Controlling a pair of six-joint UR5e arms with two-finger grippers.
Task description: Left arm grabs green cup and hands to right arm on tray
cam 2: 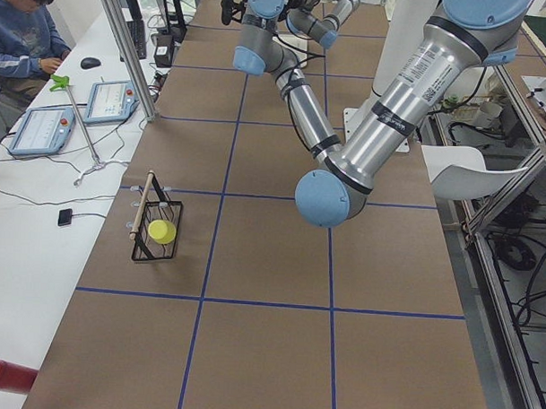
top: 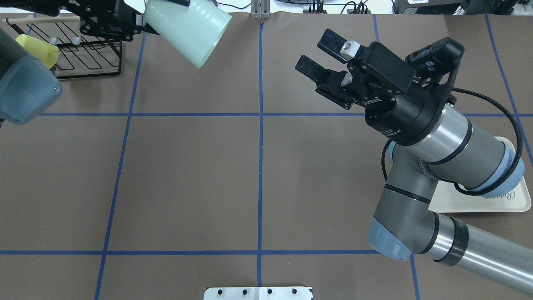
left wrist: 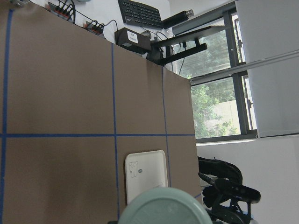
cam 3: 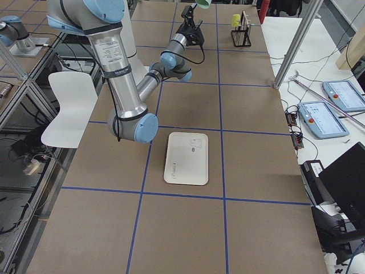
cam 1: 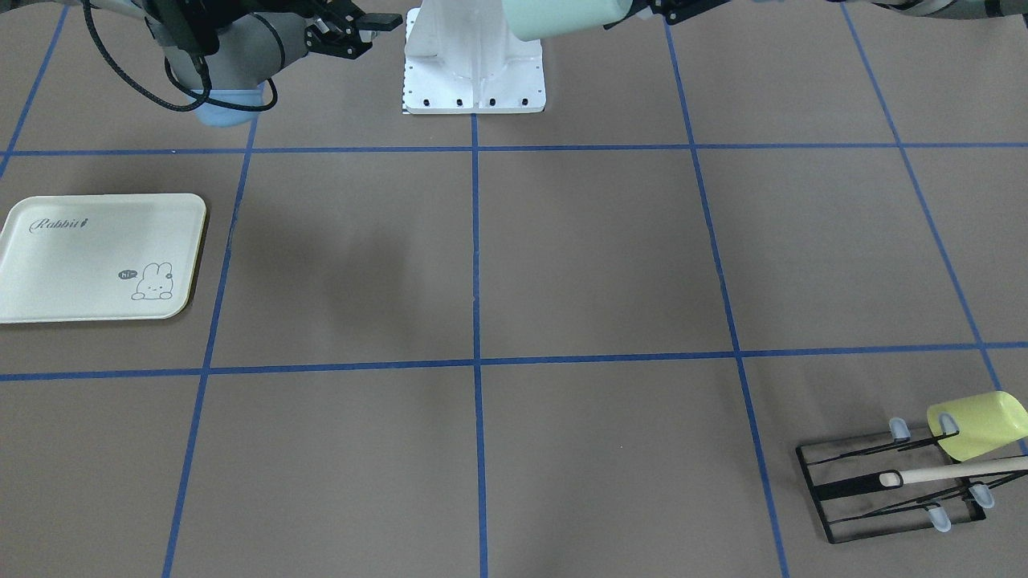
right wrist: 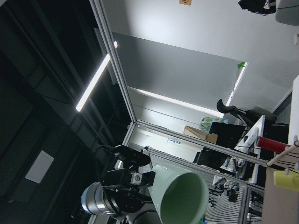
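Note:
The pale mint-green cup (top: 187,31) hangs tilted high above the table's far left, its mouth facing the right arm. My left gripper (top: 139,21) is shut on its base. The cup also shows at the top of the front view (cam 1: 562,16), in the right wrist view (right wrist: 182,198), and in the left wrist view (left wrist: 163,207). My right gripper (top: 321,56) is open and empty, raised, pointing at the cup with a wide gap between them. The cream Rabbit tray (cam 1: 96,257) lies flat on the table on the right arm's side, partly hidden under that arm in the overhead view (top: 479,202).
A black wire rack (top: 89,54) stands at the far left corner with a yellow-green cup (top: 37,50) and a wooden stick (cam 1: 956,470) on it. The white robot base (cam 1: 474,72) sits at the table's near edge. Blue tape lines grid the brown table.

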